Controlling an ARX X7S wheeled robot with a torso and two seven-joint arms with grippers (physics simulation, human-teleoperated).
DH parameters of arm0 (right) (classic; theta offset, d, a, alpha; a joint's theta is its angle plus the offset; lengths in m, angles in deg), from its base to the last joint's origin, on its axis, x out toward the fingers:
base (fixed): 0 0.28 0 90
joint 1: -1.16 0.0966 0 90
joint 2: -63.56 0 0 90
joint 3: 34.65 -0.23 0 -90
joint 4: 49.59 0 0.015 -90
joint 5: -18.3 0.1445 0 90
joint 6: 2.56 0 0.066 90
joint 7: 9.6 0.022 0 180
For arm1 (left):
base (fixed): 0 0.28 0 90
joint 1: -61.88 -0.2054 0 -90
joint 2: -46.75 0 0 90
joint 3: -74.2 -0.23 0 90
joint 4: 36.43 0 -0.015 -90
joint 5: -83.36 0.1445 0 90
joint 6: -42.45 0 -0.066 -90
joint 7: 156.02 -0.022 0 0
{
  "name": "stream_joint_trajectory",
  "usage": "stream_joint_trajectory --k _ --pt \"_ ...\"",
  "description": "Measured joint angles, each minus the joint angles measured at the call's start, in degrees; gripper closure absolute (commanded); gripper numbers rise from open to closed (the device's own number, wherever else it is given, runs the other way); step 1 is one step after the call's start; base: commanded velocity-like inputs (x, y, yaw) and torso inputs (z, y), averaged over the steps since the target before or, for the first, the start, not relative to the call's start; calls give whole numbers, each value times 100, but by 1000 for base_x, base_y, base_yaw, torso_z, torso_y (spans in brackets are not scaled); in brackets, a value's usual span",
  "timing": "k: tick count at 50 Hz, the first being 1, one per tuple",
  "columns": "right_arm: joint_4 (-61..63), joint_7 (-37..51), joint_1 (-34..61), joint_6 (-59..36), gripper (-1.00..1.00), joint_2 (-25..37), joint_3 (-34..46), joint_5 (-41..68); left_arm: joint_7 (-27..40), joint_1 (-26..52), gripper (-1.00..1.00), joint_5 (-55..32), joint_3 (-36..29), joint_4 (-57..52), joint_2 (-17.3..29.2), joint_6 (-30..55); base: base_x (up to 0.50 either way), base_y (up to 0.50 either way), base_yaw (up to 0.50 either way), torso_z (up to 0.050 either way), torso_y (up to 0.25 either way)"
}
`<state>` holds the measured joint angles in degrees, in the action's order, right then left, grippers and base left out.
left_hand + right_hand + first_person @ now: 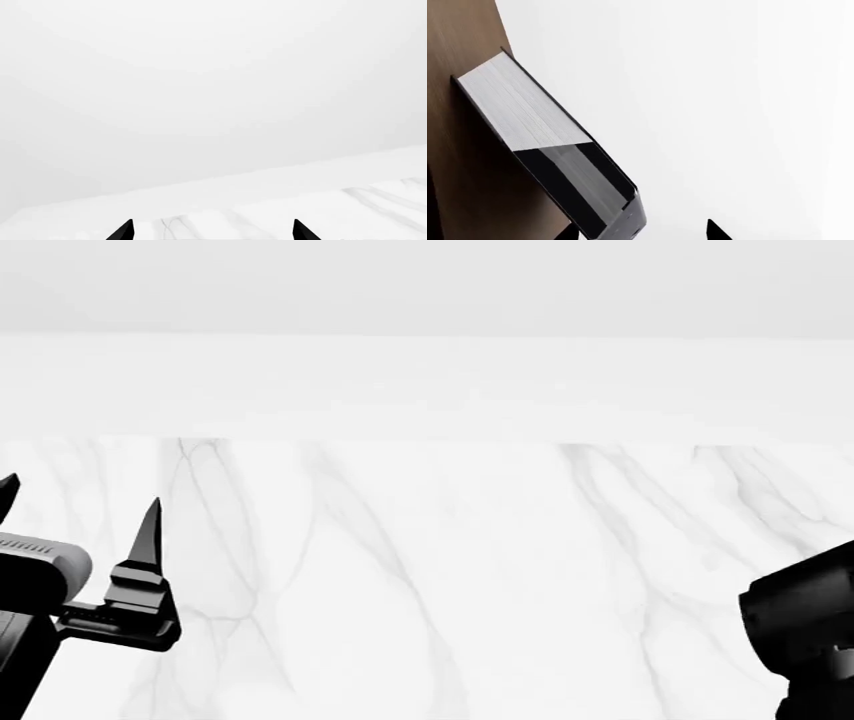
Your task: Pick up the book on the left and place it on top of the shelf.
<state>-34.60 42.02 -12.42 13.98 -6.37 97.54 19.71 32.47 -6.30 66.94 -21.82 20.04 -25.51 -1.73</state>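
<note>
The book (540, 145) lies against the brown shelf (460, 60) board, close beside the right end effector (647, 231) — fingers apart, gripping nothing, apparently let go. The left end effector (212, 231) hangs apart over the marble table (441, 570), idle.

A bare simulated room, more a test scene than a lived-in place: a white marble-veined tabletop (441, 570) fills the head view from nine to three o'clock, and beyond it at twelve o'clock stands a plain white wall (427, 285). The only furnishing hint is in the right wrist view, where a dark-covered book (540, 145) lies against a brown wooden shelf board (460, 45).
</note>
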Motion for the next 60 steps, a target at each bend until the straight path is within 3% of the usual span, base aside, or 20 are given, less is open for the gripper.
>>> stream_joint_trajectory --k 15,36,43,60 --pt "21 -1675 445 1780 -100 -641 1196 -89 22 8 -100 -9 -58 73 2 -52 0 0 0 0 0" --pt "30 -2319 617 2826 -100 -1004 1637 -47 59 63 -100 -39 -120 118 16 -58 0 0 0 0 0" --pt "536 -2778 362 3283 -100 -911 1218 464 67 89 -100 -47 -152 139 16 -68 0 0 0 0 0" --pt "5075 -3346 -2248 3784 -100 154 -954 3121 85 74 -100 -20 -235 262 16 -222 0 0 0 0 0"
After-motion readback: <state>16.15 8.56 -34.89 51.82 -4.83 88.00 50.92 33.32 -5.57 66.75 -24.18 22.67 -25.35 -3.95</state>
